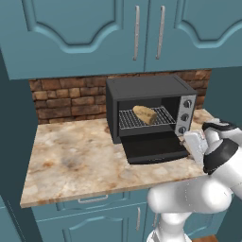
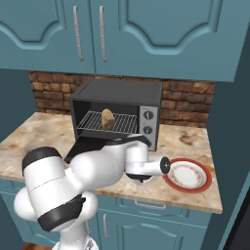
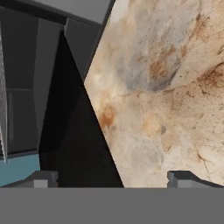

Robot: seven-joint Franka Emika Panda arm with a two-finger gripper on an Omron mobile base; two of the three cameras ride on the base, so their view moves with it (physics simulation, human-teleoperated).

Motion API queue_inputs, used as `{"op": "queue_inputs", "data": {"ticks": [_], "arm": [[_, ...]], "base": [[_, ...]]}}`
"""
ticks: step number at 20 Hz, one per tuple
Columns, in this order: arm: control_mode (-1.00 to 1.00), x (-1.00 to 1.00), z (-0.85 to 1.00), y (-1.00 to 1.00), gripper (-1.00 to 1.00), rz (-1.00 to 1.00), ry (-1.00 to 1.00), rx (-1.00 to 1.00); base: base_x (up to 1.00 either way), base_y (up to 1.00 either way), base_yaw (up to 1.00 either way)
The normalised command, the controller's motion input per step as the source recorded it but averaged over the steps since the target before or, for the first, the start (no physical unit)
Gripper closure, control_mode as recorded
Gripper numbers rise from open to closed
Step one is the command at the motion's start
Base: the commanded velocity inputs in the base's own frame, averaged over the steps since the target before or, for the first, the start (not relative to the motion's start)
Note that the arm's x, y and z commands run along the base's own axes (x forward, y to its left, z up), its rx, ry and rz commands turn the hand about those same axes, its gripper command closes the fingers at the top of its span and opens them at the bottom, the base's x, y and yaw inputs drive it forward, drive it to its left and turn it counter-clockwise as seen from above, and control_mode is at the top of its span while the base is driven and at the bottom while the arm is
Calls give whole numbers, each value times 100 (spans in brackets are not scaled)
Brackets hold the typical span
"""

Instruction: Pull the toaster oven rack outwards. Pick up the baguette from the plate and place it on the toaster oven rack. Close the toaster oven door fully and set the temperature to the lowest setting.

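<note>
**Claw spread beside the open oven door, baguette on the rack**

Nearest the hand camera, the claw hangs with its two dark fingertips set wide apart and nothing between them, looking down on the marbled tan surface and the black edge of the dropped toaster oven door. From the left base camera, the white hand sits low at the door's right-hand corner, just in front of the silver control panel with its small knobs.

Standing against the brick wall, the toaster oven has its door folded down flat over the surface. Its wire rack is drawn a little forward in the cavity, and the baguette lies on the wires. On the oven's right, near the surface's front edge, rests the red-rimmed plate, bare. Teal cabinets hang overhead.
</note>
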Motion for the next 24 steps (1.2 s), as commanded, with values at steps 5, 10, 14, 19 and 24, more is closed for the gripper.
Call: {"op": "queue_inputs", "data": {"ticks": [5,10,14,19,24], "arm": [[-100,0,-23,19,-100,0,0,0],[-100,0,0,24,-100,0,-6,0],[-100,0,1,31,-100,0,-5,0],[-100,0,15,49,-100,0,-3,0],[-100,0,16,50,-100,0,-4,0]], "base": [[0,0,0],[0,0,0],[0,0,0],[0,0,0],[0,0,0]]}}
